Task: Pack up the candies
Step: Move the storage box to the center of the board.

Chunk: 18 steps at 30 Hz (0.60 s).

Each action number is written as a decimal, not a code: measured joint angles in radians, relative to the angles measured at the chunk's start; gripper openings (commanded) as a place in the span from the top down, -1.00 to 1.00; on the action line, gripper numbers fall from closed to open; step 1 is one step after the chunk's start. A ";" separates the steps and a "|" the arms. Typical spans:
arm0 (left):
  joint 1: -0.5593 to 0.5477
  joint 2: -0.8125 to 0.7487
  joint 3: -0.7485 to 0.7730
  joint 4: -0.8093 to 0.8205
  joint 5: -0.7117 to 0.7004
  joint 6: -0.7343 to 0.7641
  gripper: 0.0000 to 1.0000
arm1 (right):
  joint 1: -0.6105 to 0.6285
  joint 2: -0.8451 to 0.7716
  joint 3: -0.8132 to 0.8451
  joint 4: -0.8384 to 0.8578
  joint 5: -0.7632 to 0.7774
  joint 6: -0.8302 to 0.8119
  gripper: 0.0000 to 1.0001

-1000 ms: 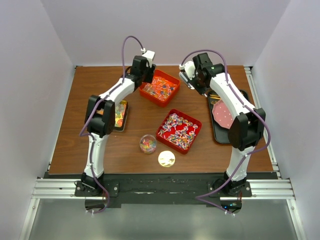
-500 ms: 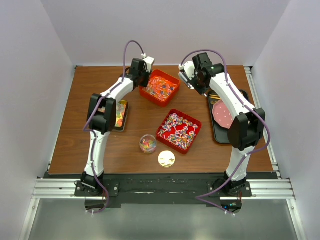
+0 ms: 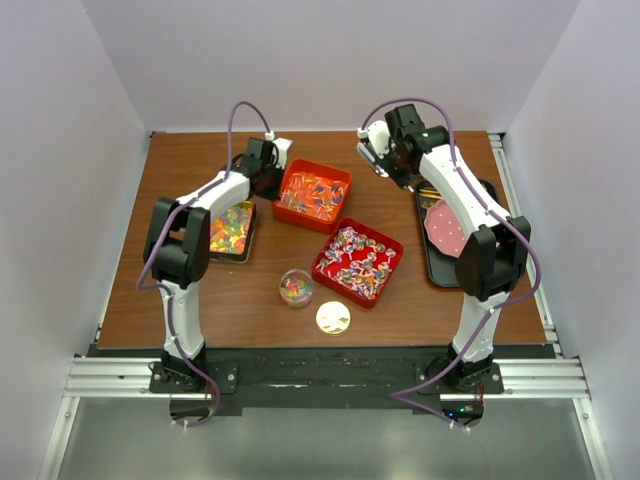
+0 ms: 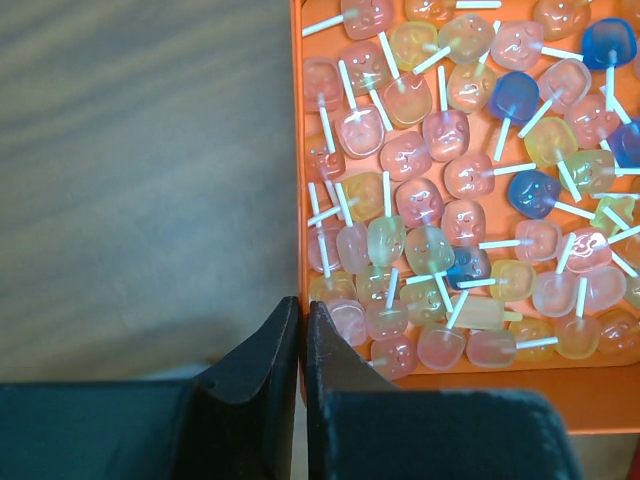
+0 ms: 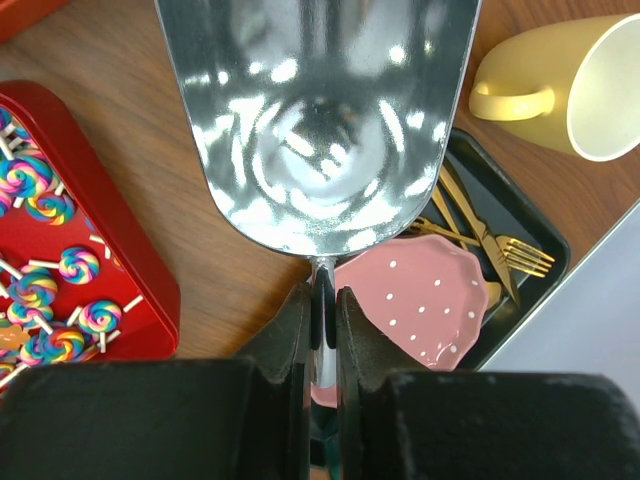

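Observation:
Candies lie in three places: pale pink, yellow and blue lollipops in an orange tray (image 3: 313, 195) (image 4: 296, 150), swirled lollipops in a red tray (image 3: 358, 262) (image 5: 150, 300), and gummies in a dark tin (image 3: 231, 230). A small clear jar (image 3: 296, 288) holds coloured sweets. My left gripper (image 3: 275, 178) (image 4: 302, 305) is shut on the orange tray's left rim, one finger outside the wall and one inside. At the back right, my right gripper (image 3: 380, 160) (image 5: 320, 295) is shut on the thin handle of a shiny metal scoop (image 5: 320, 120), held above the table.
A round gold lid (image 3: 333, 318) lies near the front beside the jar. On the right, a black tray (image 3: 437, 272) (image 5: 520, 215) carries a pink dotted plate (image 3: 447, 232) (image 5: 430, 300) and gold cutlery (image 5: 480, 235). A yellow mug (image 5: 570, 85) stands beside it.
My left gripper has shut on the orange tray's rim. It has moved left and nearer, and the tray has slid and turned with it. The right arm has held still.

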 measured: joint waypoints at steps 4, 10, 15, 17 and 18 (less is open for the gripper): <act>0.000 -0.092 -0.120 -0.005 0.014 -0.011 0.37 | 0.000 0.001 0.014 -0.002 -0.002 0.001 1.00; 0.000 -0.168 -0.159 -0.028 0.039 -0.032 0.11 | 0.000 0.002 0.023 -0.002 -0.004 0.001 1.00; -0.001 -0.175 -0.098 -0.025 0.040 -0.027 0.12 | 0.000 0.002 0.023 -0.002 -0.004 0.001 1.00; -0.001 -0.150 -0.042 -0.022 0.040 -0.014 0.14 | 0.000 0.002 0.023 -0.002 -0.004 0.001 1.00; -0.001 -0.126 -0.005 -0.021 0.040 -0.007 0.15 | 0.000 0.002 0.023 -0.002 -0.004 0.001 1.00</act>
